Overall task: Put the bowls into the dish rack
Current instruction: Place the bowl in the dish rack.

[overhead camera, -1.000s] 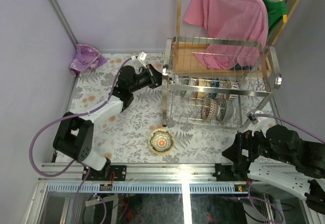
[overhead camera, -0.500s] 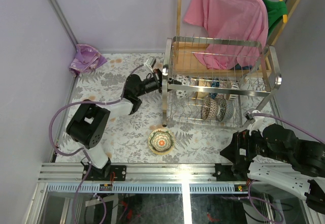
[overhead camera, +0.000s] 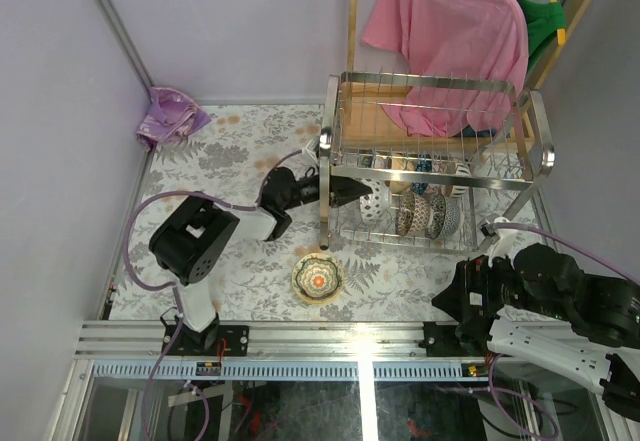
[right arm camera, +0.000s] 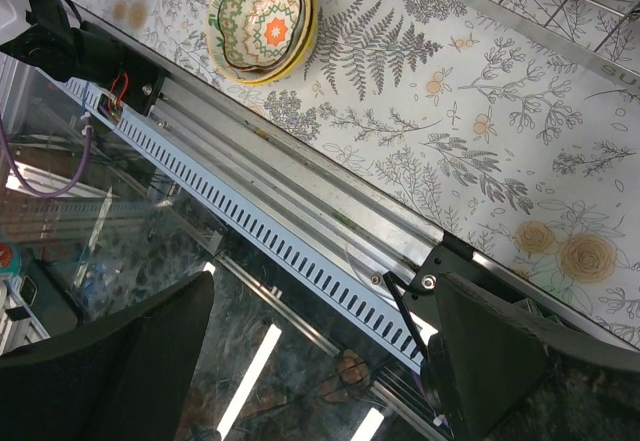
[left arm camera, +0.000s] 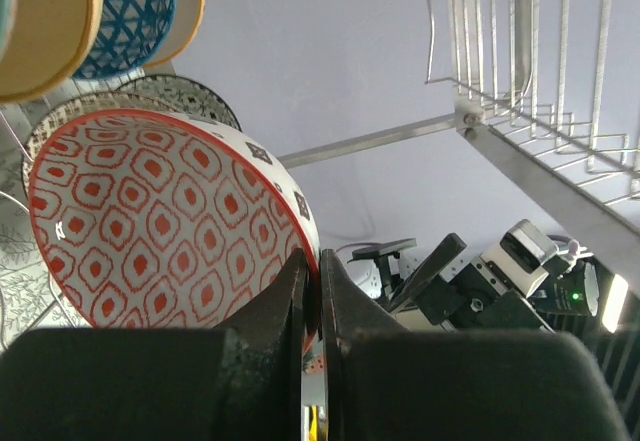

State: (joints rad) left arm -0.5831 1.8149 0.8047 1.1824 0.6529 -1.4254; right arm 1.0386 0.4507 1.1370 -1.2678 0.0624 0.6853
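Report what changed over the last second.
The left gripper, shut on the red-patterned bowl at its rim, swung right and nearer, carrying it into the dish rack, lower tier. Nothing was let go. The right gripper stayed open and parked. The yellow-rimmed bowl and the racked bowls did not move.

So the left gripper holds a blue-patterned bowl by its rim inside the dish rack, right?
No: the bowl in the left gripper is red-patterned, not blue. The left wrist view shows it, held by its rim inside the dish rack.
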